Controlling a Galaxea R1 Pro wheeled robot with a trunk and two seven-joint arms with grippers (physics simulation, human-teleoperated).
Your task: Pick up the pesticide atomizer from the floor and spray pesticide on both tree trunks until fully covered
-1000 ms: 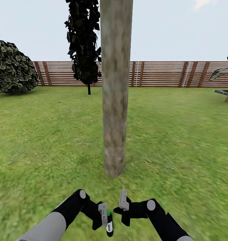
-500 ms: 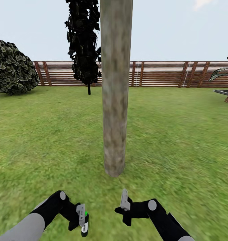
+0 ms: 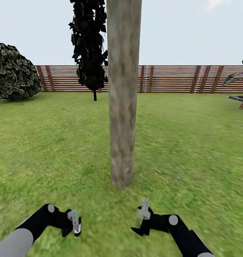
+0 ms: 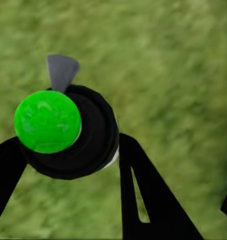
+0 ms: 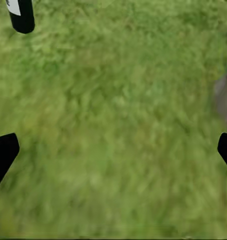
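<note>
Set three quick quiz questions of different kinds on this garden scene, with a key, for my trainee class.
1. True or false: the right gripper holds the atomizer.
2. The atomizer's top is: A red, B green, C blue.
3. Fill in: the tree trunk stands on ____.
Key: 1 false, the left gripper holds it; 2 B; 3 grass.

The head camera looks forward over the lawn [image 3: 193, 142], the tree trunk [image 3: 123, 89] close ahead, the fence [image 3: 171, 78] far off. Both wrist cameras face straight down, near the same grass [image 5: 118, 125].
</note>
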